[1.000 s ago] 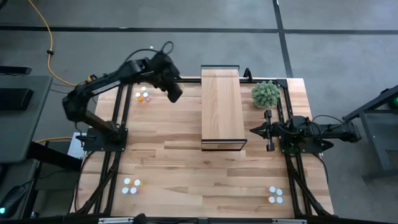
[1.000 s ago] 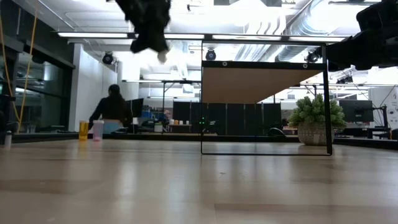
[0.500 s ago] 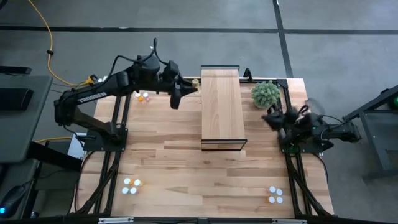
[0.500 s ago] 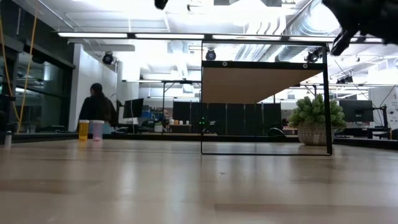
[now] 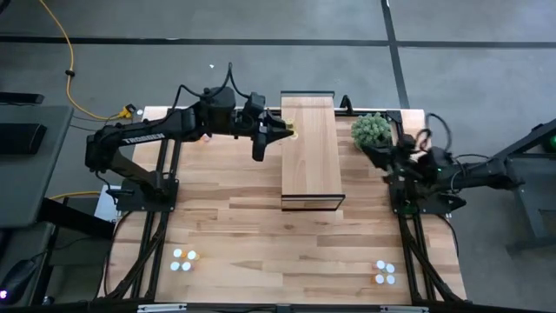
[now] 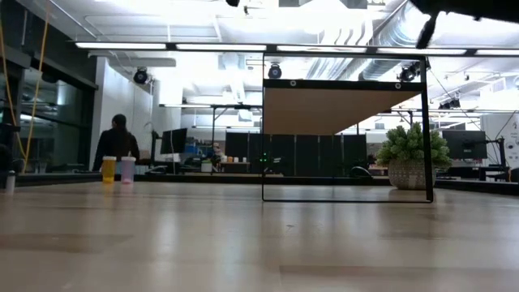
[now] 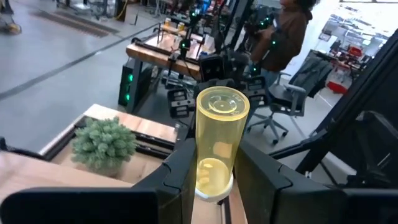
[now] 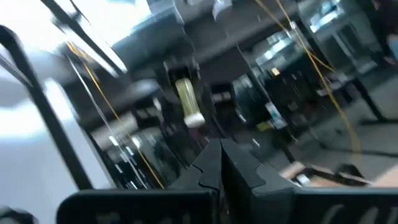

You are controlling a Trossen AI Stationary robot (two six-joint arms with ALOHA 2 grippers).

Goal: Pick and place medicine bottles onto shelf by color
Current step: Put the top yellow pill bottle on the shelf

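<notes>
My left gripper (image 5: 278, 131) is shut on a yellow medicine bottle (image 7: 217, 140) with a white cap, above the far left edge of the shelf (image 5: 310, 161). The bottle also shows in the high view (image 5: 291, 130). My right gripper (image 8: 219, 163) is shut and empty, raised beside the plant at the table's right (image 5: 384, 155). Other bottles stand on their bases in groups: far left (image 5: 201, 136), partly hidden by my left arm, near left (image 5: 182, 259) and near right (image 5: 385, 273). A yellow bottle (image 6: 109, 169) and a pink bottle (image 6: 127, 169) show in the low view. My left gripper pinches the yellow bottle around its middle between its two fingers (image 7: 179, 171). The fingers come level from the table's left and lie across the bottle. The bottle stands crosswise between the fingertips, base end up and cap down, lifted clear of the shelf.
A potted green plant (image 5: 372, 130) stands at the far right next to the shelf, close to my right gripper. The shelf's top board (image 6: 340, 109) stands on a thin dark frame. A person (image 6: 116, 146) is in the room behind the table.
My left gripper has swung from above the far-left bottle group toward the table's right, turning level, and carried the yellow bottle to the shelf's far left edge. My right gripper has risen and moved toward the far edge, up beside the plant.
</notes>
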